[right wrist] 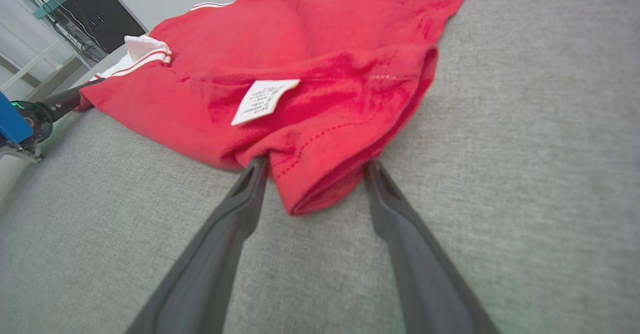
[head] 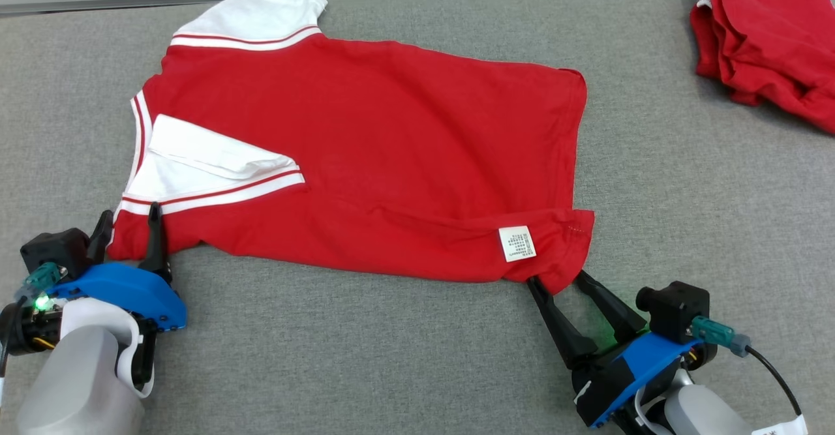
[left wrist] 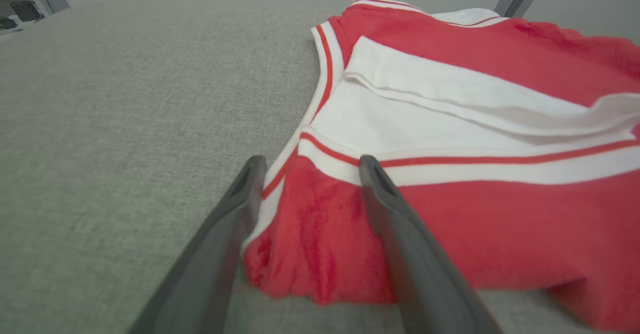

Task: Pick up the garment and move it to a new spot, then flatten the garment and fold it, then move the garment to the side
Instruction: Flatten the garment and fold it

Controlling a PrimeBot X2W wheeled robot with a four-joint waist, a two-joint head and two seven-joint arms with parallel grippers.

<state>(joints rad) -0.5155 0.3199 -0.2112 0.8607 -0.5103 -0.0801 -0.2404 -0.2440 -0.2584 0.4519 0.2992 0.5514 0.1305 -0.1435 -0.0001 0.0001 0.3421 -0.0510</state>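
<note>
By near edge of grey worktop (head: 417,370), straddling corners of red-and-white shirt (head: 391,148): left gripper (head: 130,213), right gripper (head: 556,278), both spread open.

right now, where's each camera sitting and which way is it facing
Head: above, looking down on red shirt and grey table; left gripper, right gripper at its near corners.
Left wrist: low, facing the white-striped end; left fingers open.
Right wrist: low, facing the hem corner; right fingers open.
Shared: white label, head and right wrist.

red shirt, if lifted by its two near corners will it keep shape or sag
Probably floppy: the red shirt lies rumpled, hem corner curled, so it would likely sag between left gripper and right gripper. Likely light, thin fabric.
</note>
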